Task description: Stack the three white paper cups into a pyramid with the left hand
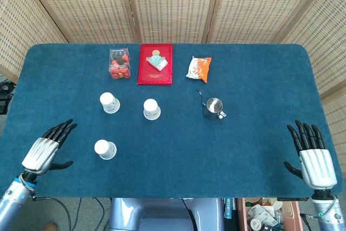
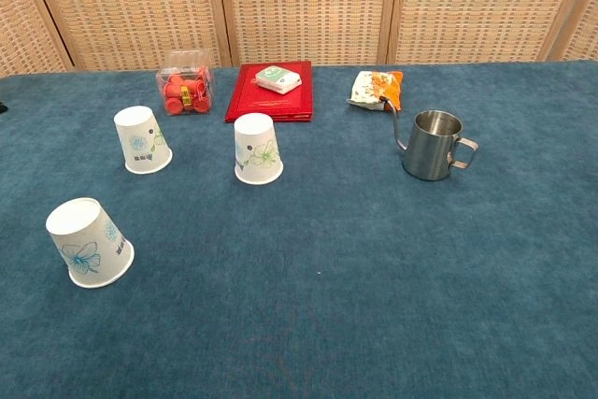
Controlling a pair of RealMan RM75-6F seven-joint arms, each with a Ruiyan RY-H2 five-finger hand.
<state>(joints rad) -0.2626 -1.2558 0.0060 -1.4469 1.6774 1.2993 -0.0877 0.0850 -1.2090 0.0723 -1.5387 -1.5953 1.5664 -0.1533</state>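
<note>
Empty, fingers spread, the left hand (image 1: 44, 151) nears three upturned cups (image 1: 105, 149): light, crushable, best held gently around the sides.

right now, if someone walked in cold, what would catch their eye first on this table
Probably the three white paper cups, all upside down and apart on the blue cloth: near cup, left cup, middle cup. Next, the red book at the far edge with a small box on it, and the steel pitcher to the right. The left hand hovers open, left of the near cup and not touching it.
</note>
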